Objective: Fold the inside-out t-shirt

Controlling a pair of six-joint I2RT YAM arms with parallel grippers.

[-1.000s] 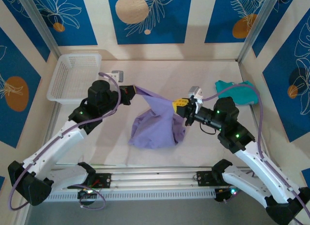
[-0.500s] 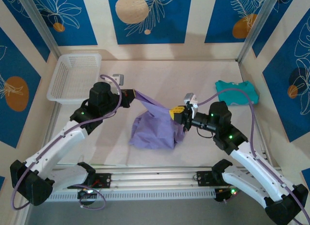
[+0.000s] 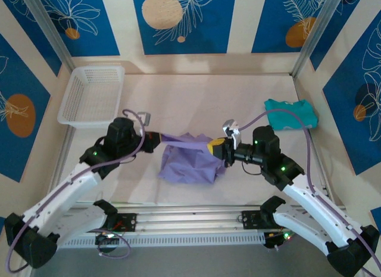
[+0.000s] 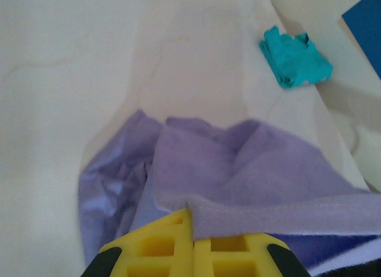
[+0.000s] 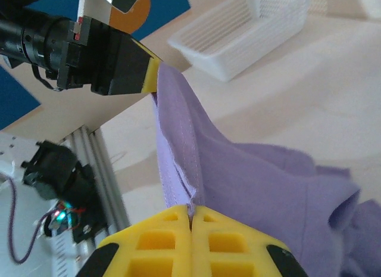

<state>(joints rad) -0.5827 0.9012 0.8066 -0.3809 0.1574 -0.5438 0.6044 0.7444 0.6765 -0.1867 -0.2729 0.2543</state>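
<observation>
**Grippers.** The left gripper [image 3: 156,138] is clenched on a hemmed edge of the t-shirt [image 3: 187,162]. In the left wrist view the seam is pinched between its 2 yellow pads [image 4: 155,247]. The right gripper [image 3: 215,147] is clenched on the same edge, and the seam runs straight into its closed pads [image 5: 161,235]. The 2 grippers face each other, and the hem is stretched between them as a narrow band raised off the table [image 3: 202,92].

**T-shirt.** Below that band the rest of the cloth hangs and bunches in a crumpled heap. The heap sits on the table between the arms, toward the near side.

**Edges and room.** The heap's near edge lies close to the front rail [image 3: 190,220]. Bare table runs behind the heap to the back wall and out to both sides.

**Surroundings.** A white basket [image 3: 89,92] sits in the back-left corner, well apart from the t-shirt. A teal garment [image 3: 292,113] lies at the right, behind the right arm, also well apart.
</observation>
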